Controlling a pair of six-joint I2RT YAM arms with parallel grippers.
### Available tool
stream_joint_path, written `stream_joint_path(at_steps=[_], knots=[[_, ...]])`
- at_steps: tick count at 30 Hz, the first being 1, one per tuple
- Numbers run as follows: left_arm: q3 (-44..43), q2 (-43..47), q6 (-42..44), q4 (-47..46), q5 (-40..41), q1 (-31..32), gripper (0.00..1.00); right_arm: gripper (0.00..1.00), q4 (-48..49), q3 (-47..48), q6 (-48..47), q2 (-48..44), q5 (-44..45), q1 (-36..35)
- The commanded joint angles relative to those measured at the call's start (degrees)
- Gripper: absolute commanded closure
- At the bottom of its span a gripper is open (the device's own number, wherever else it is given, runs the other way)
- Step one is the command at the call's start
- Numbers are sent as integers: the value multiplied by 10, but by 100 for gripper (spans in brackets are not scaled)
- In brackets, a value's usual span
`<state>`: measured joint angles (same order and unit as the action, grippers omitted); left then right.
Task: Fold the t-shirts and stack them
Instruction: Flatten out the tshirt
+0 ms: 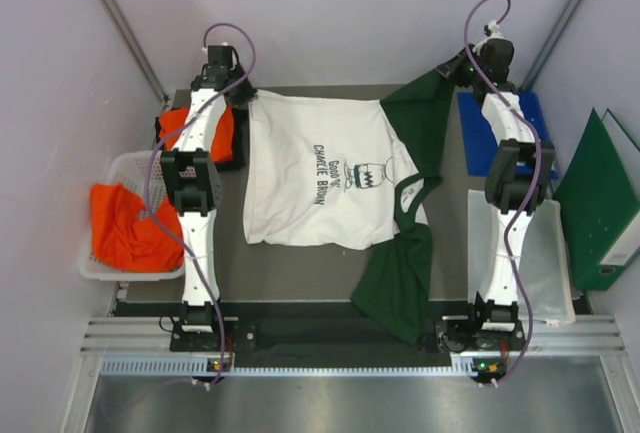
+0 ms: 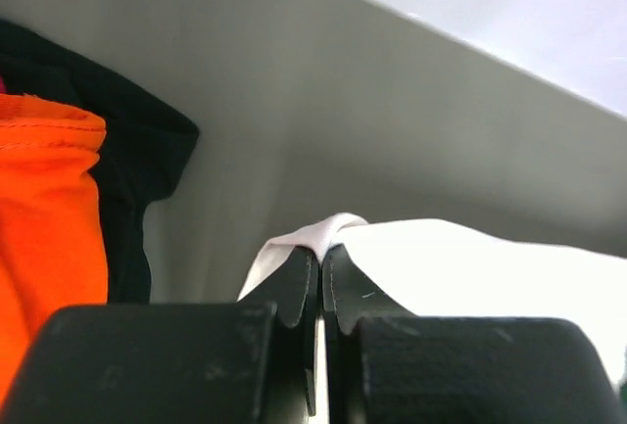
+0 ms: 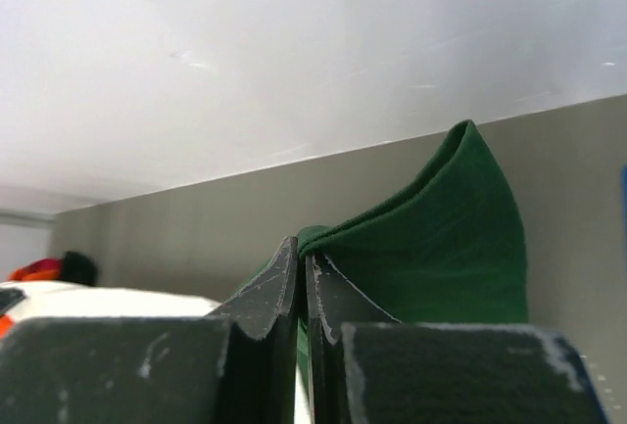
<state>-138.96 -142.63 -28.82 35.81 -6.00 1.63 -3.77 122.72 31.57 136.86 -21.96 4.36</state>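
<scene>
Charlie Brown t-shirt [image 1: 310,173] lies in the middle of the dark grey table [image 1: 300,278]. Its soft white front is spread nearly flat, with the black print running sideways. The dark green sleeves are rumpled along its right side, and one drapes toward the near edge. My left gripper [image 2: 320,253] is clamped on the far-left corner of the white cloth, a small fold bunched between my closed black fingers. My right gripper [image 3: 302,248] pinches the green cloth at the far right, where it rises in a smooth peaked fold. Beside my left arm a folded orange t-shirt [image 1: 200,133] rests on some black cloth [image 2: 137,169]. A white plastic mesh basket [image 1: 120,165] holds a crumpled orange t-shirt [image 1: 130,228]. On my right, a stiff green folder [image 1: 600,203] leans by the wall, near a blue board [image 1: 530,128] and a clear plastic sheet [image 1: 548,253].
</scene>
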Motion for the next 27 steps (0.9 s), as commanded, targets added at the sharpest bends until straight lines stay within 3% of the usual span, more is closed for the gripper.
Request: stream_joint_path(at_steps=[1, 7, 9, 19, 27], knots=[[30, 87, -20, -29, -20, -7, 100, 100, 47, -18, 52, -95, -64, 6], [128, 158, -24, -4, -26, -7, 100, 100, 38, -117, 113, -179, -121, 13], [149, 178, -22, 17, -25, -7, 100, 100, -21, -138, 115, -215, -134, 13], [222, 239, -20, 87, -36, -7, 100, 100, -190, -350, 81, -381, -193, 18], [281, 258, -6, 117, -37, -7, 100, 100, -284, -447, 43, -483, -187, 18]])
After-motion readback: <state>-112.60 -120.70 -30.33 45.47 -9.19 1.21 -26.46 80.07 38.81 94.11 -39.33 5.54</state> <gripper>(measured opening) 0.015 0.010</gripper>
